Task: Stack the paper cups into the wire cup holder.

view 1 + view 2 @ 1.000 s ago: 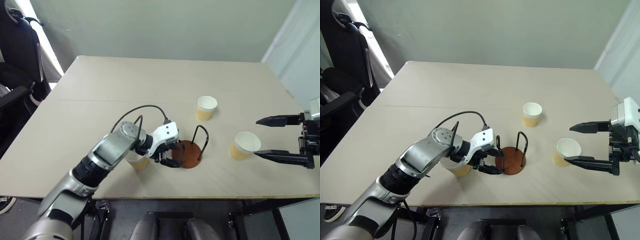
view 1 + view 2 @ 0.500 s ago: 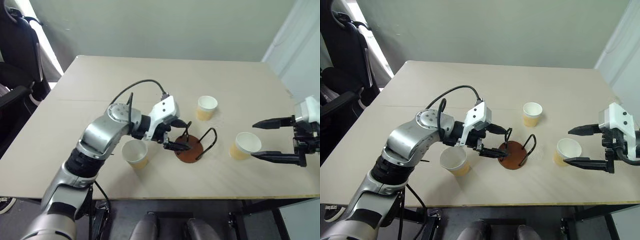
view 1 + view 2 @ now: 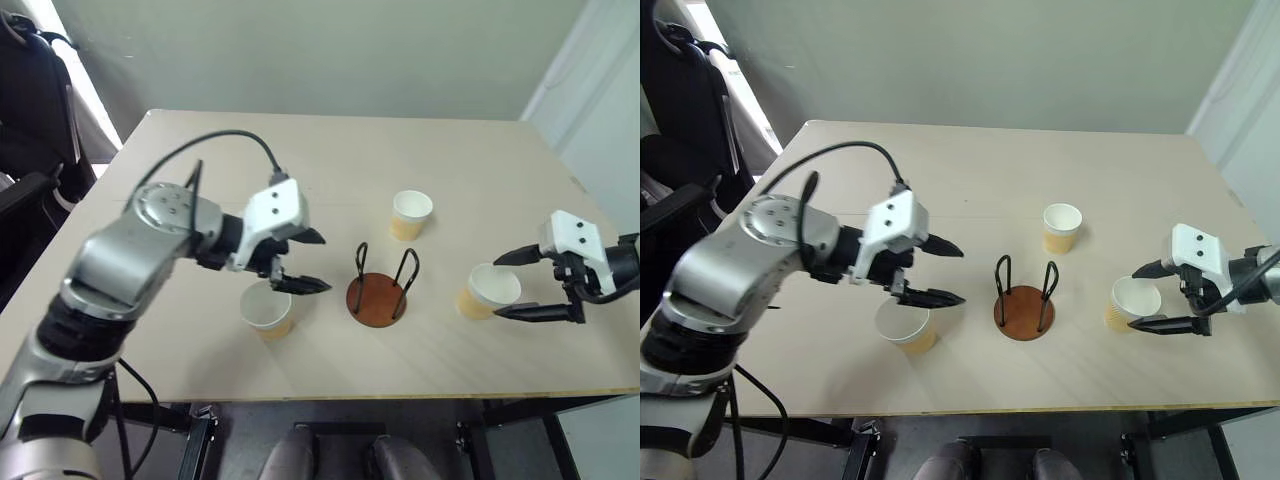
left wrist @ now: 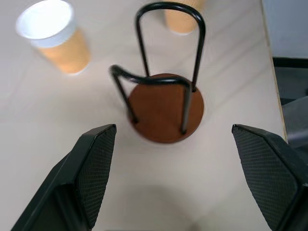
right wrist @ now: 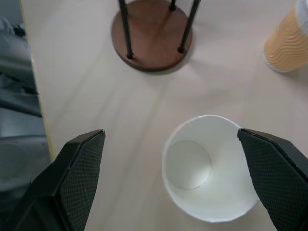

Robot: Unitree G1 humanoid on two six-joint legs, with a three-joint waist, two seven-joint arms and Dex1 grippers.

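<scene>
The wire cup holder [image 3: 378,297] stands upright and empty at the table's middle front, a brown disc with two black loops. Three paper cups stand upright on the table. One [image 3: 268,307] is left of the holder, just below my left gripper [image 3: 312,262], which hangs open above the table and holds nothing. Another [image 3: 411,213] stands behind the holder. The third cup [image 3: 488,290] is on the right, below the open fingers of my right gripper [image 3: 497,289]; the right wrist view shows this cup [image 5: 202,168] close to one finger, with contact unclear.
The pale table [image 3: 200,180] reaches a front edge near the cups. A black chair [image 3: 30,90] stands at the far left, beyond the table. A white wall panel [image 3: 600,110] rises at the right.
My left gripper has risen and drawn back left from the holder, which tilted half a second ago and stands upright now. My right gripper has come down toward the right cup.
</scene>
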